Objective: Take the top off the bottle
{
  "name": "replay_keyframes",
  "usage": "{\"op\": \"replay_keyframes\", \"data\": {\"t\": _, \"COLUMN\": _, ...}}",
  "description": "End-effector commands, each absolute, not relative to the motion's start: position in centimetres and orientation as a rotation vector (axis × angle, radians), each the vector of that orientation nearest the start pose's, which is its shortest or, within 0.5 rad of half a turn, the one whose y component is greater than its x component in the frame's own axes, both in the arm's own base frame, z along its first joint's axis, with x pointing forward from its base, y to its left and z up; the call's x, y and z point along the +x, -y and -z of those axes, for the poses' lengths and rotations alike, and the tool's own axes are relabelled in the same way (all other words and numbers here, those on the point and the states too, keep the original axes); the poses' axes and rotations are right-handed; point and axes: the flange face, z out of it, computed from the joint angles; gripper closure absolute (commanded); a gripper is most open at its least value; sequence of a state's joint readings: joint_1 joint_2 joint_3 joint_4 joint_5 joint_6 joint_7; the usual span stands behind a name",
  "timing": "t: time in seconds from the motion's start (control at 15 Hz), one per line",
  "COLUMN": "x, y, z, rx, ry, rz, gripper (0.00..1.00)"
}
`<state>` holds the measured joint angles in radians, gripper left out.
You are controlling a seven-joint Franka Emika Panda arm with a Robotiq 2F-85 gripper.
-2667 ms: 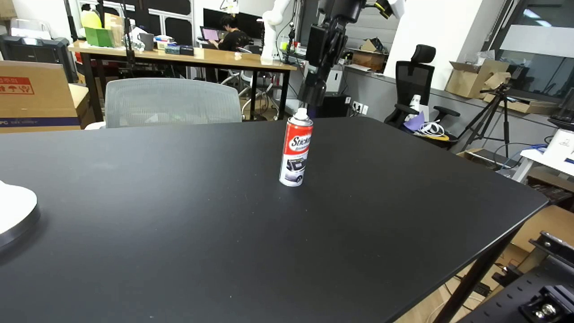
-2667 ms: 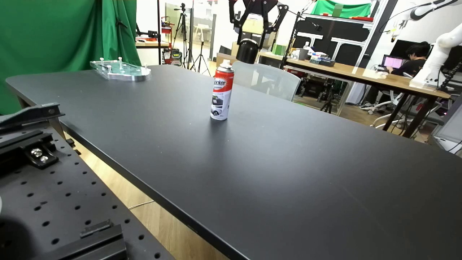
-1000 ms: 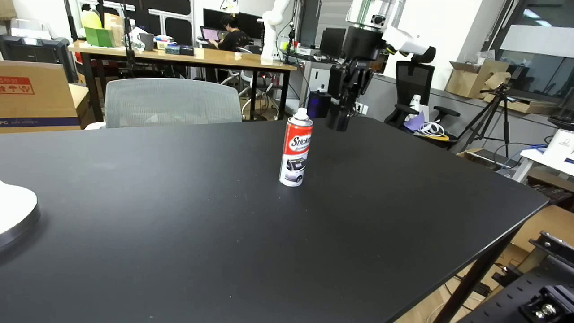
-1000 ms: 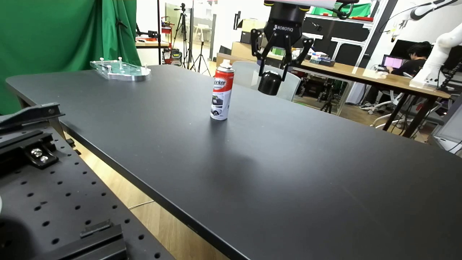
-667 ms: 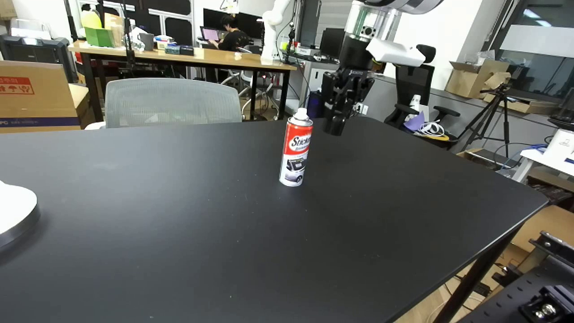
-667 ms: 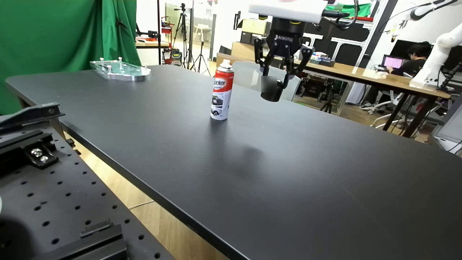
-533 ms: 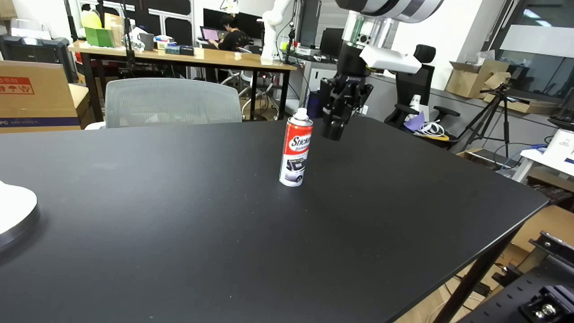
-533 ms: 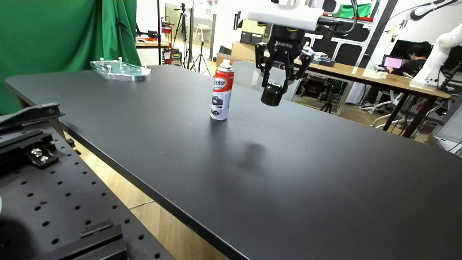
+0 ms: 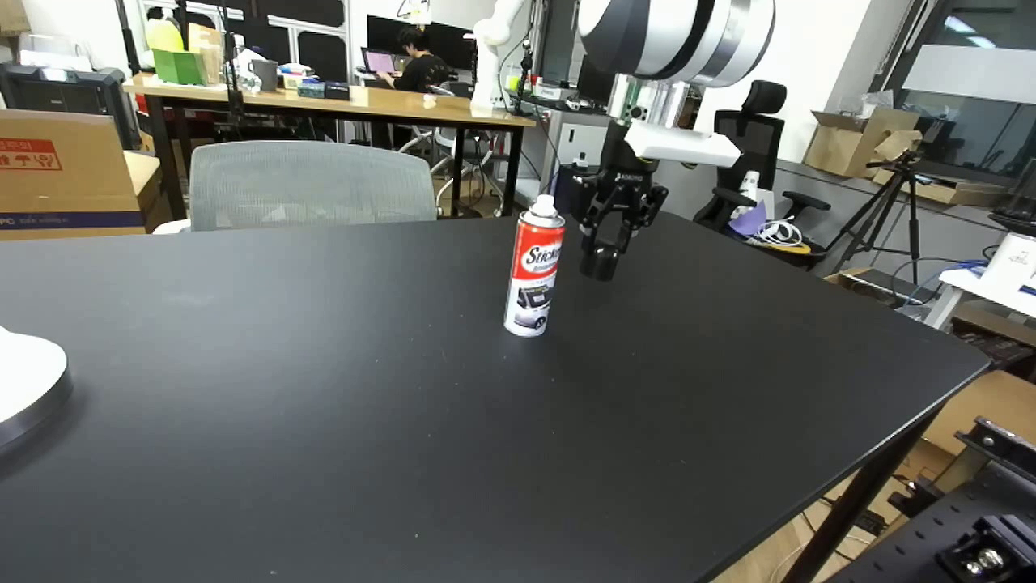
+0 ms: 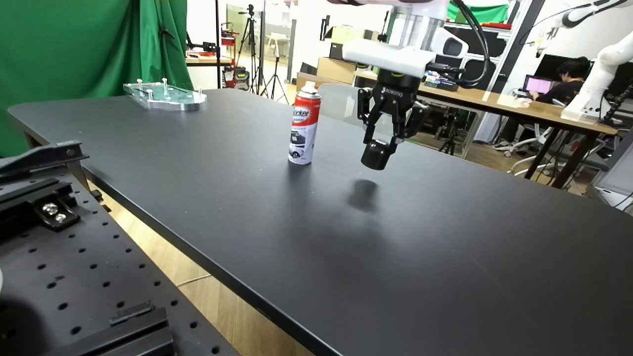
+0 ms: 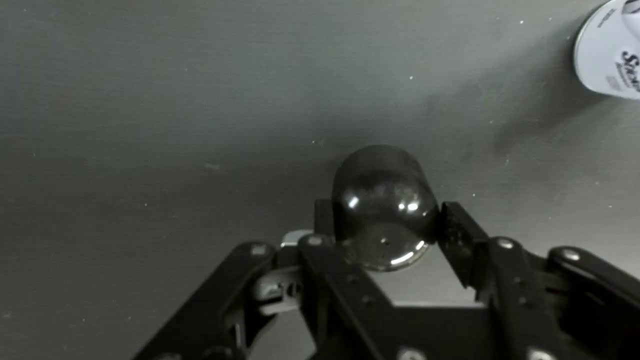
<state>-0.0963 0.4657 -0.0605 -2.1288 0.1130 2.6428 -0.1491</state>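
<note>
The fingers (image 10: 369, 134) held the black cap (image 10: 375, 155), tilted, clear of the worktop (image 10: 420, 257); the bottle (image 10: 304, 128) stood apart, upright.

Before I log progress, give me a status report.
Jaws shut on black cap. Held above table, not touching. Bottle upright, uncapped, standing aside, not beneath cap.

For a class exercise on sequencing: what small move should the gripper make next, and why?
Probably lower the black cap to the table before letting go. The gripper holds it clear of the bottle, which stands upright with its white nozzle uncovered; in an exterior view, a gap shows between cap and shadow, so it hangs above the surface.
</note>
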Motion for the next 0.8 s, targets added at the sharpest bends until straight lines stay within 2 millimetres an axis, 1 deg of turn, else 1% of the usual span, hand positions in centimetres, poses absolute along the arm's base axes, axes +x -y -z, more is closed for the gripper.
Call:
{"op": "replay_keyframes", "data": {"t": 0.0, "x": 58.5, "y": 9.9, "z": -18.3, "rx": -3.14, "ry": -0.261, "rz": 0.069, "gripper": 0.69}}
{"op": "replay_keyframes", "data": {"t": 0.27, "x": 58.8, "y": 10.0, "z": -17.5, "rx": -3.159, "ry": -0.312, "rz": 0.076, "gripper": 0.69}}
{"op": "replay_keyframes", "data": {"t": 0.33, "x": 58.8, "y": 9.9, "z": -17.4, "rx": -3.159, "ry": -0.322, "rz": 0.071, "gripper": 0.46}}
{"op": "replay_keyframes", "data": {"t": 0.4, "x": 58.9, "y": 9.9, "z": -17.3, "rx": -3.157, "ry": -0.331, "rz": 0.067, "gripper": 0.19}}
{"op": "replay_keyframes", "data": {"t": 0.47, "x": 58.8, "y": 9.8, "z": -17.2, "rx": -3.156, "ry": -0.338, "rz": 0.063, "gripper": 0.19}}
{"op": "replay_keyframes", "data": {"t": 0.53, "x": 58.8, "y": 9.7, "z": -17.2, "rx": -3.154, "ry": -0.34, "rz": 0.06, "gripper": 0.16}}
{"op": "replay_keyframes", "data": {"t": 0.67, "x": 58.7, "y": 9.6, "z": -17.4, "rx": -3.152, "ry": -0.344, "rz": 0.062, "gripper": 0.02}}
{"op": "replay_keyframes", "data": {"t": 0.73, "x": 58.7, "y": 9.5, "z": -17.7, "rx": -3.153, "ry": -0.35, "rz": 0.073, "gripper": 0.0}}
